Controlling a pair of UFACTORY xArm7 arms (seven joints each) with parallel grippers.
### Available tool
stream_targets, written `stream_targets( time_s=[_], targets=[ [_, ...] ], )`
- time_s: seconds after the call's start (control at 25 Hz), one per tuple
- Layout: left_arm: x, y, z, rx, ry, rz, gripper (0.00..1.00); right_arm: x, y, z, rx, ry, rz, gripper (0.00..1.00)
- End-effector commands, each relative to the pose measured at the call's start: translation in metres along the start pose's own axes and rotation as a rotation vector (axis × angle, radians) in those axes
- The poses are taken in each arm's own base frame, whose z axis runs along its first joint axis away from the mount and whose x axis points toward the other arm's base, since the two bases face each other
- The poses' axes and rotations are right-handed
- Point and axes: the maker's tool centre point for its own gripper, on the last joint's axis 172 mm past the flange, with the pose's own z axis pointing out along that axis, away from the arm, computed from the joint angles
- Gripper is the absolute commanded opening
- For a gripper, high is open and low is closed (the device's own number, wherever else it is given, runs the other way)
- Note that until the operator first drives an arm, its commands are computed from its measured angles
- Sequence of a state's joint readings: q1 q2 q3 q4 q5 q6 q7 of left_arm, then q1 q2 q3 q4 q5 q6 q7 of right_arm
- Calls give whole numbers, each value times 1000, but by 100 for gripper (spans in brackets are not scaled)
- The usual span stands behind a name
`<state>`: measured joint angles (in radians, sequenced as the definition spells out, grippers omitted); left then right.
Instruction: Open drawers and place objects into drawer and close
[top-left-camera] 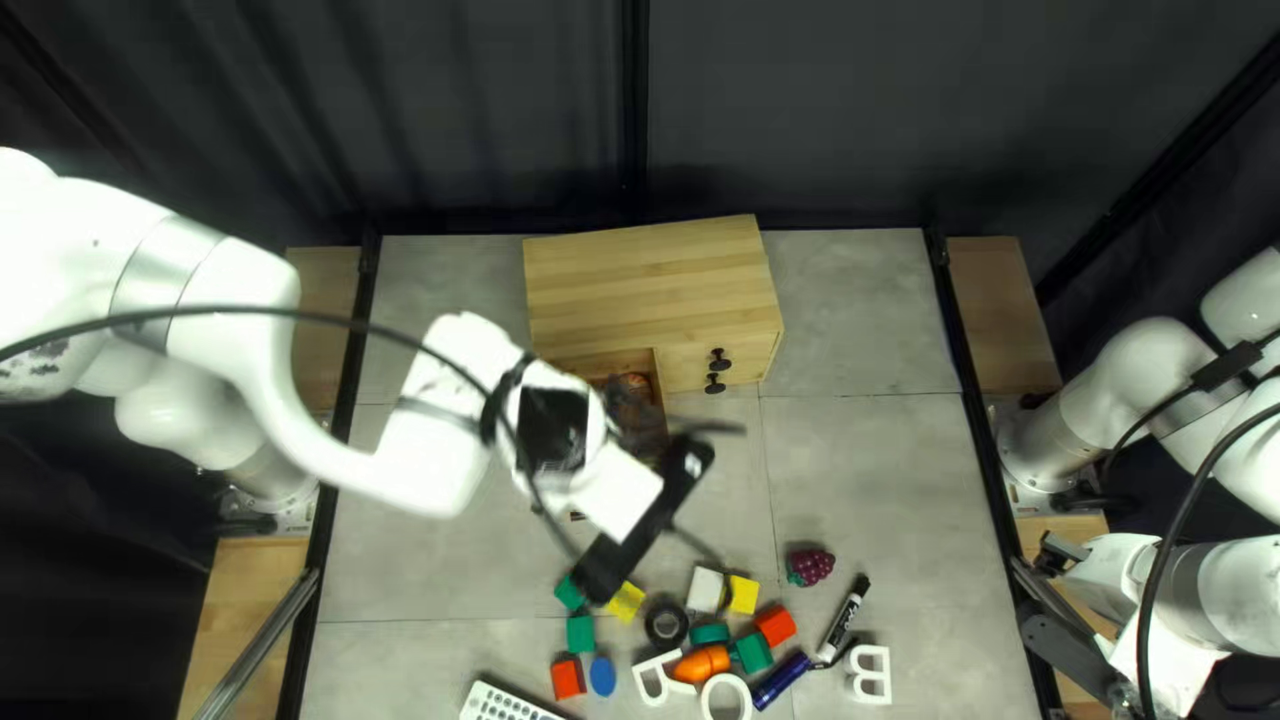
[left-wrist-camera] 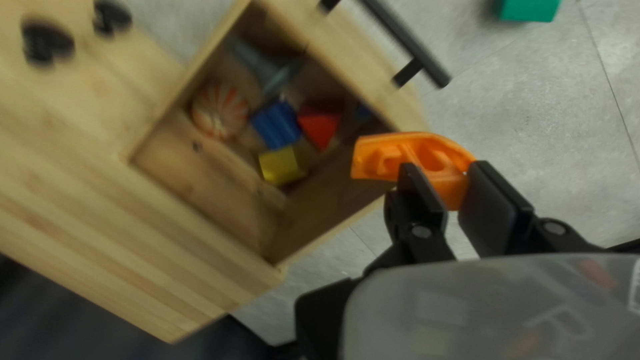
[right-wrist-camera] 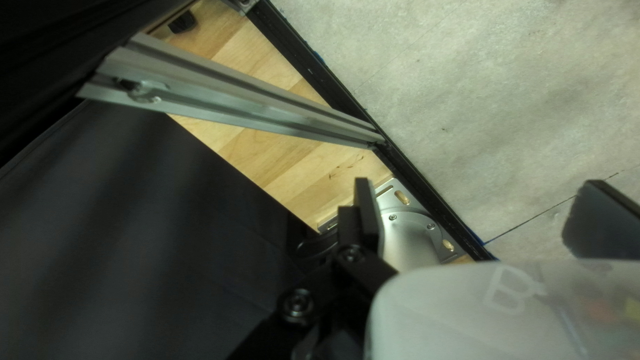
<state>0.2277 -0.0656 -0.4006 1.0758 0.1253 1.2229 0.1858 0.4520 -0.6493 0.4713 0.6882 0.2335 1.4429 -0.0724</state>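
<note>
My left gripper [top-left-camera: 647, 523] is beside the wooden cabinet [top-left-camera: 654, 287] in the top left view, fingertips hidden. In the left wrist view, that gripper [left-wrist-camera: 455, 179] is shut on an orange curved piece [left-wrist-camera: 379, 160], which overlaps the outer edge of the open drawer [left-wrist-camera: 303, 233]. Inside lie a striped ball [left-wrist-camera: 219, 111], a blue block [left-wrist-camera: 276, 125], a red block [left-wrist-camera: 320, 122], a yellow block [left-wrist-camera: 281, 166] and a grey item [left-wrist-camera: 257, 63]. Over the table's right edge is my right gripper [top-left-camera: 1056, 598]; in its wrist view the gripper [right-wrist-camera: 481, 217] stands wide open, holding nothing.
Coloured blocks [top-left-camera: 752, 652], white letters [top-left-camera: 870, 675], a marker [top-left-camera: 843, 618], toy grapes [top-left-camera: 810, 566] and a black ring [top-left-camera: 666, 623] lie near the front. The drawer's black handle [left-wrist-camera: 413, 48] juts outward. A metal rail [right-wrist-camera: 247, 103] slants beside my right gripper.
</note>
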Motion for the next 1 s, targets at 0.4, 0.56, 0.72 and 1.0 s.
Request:
stream_targets(
  time_s=[0.4, 0.56, 0.72, 1.0],
  targets=[
    [-13, -37, 11, 53, 48, -286, 100, 0, 0, 0, 0, 0, 0, 100],
    [-26, -16, 12, 62, 50, -228, 100, 0, 0, 0, 0, 0, 0, 100],
    [-53, 16, 19, 49, 25, -66, 100, 0, 0, 0, 0, 0, 0, 100],
    [-86, 65, 45, -78, -44, 144, 100, 0, 0, 0, 0, 0, 0, 100]
  ],
)
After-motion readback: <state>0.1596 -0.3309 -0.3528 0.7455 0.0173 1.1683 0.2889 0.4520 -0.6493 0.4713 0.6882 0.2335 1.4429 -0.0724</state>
